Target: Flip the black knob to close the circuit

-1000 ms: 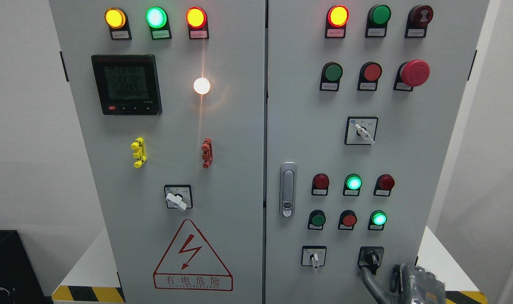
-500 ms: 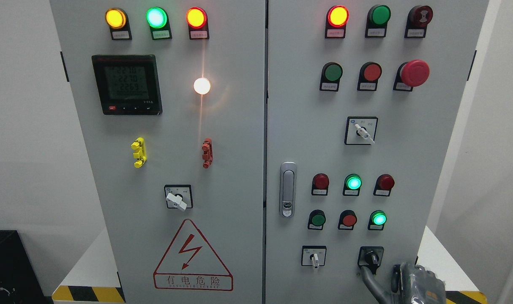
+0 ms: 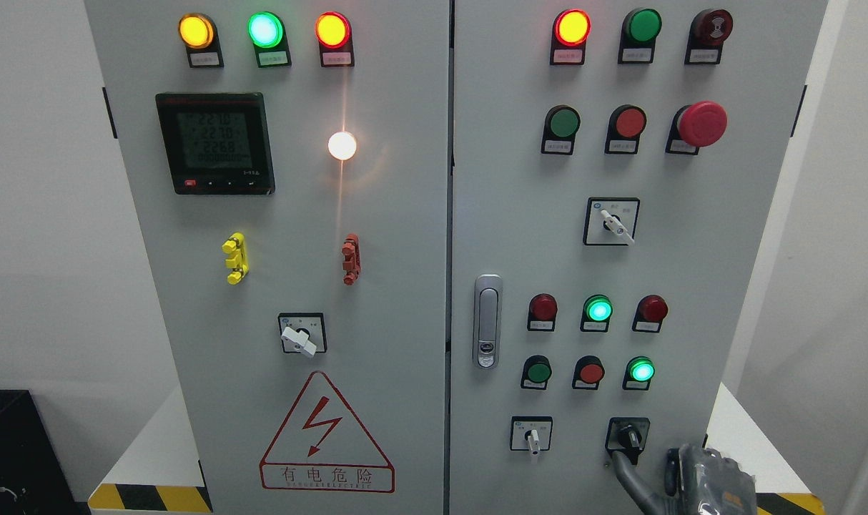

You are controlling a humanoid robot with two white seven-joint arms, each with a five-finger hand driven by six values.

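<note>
The black knob (image 3: 628,435) sits on a black square plate at the lower right of the grey cabinet's right door (image 3: 520,236). Its pointer hangs down, tilted slightly left. My right hand (image 3: 648,468) comes up from the bottom edge at the right, just below and to the right of the knob. One dark finger is extended, the others are curled, and they hold nothing. The tip of one finger lies right under the knob's plate. I cannot tell whether it touches the plate. The palm (image 3: 713,483) is partly cut off by the frame.
A white-handled selector switch (image 3: 532,436) sits left of the knob. Lit green lamps (image 3: 641,370) and red buttons (image 3: 590,372) are above it. A door latch (image 3: 486,322) is on the door's left side. A red mushroom stop button (image 3: 701,123) juts out higher up.
My right hand has edged slightly to the right. The knob's pointer has not visibly turned.
</note>
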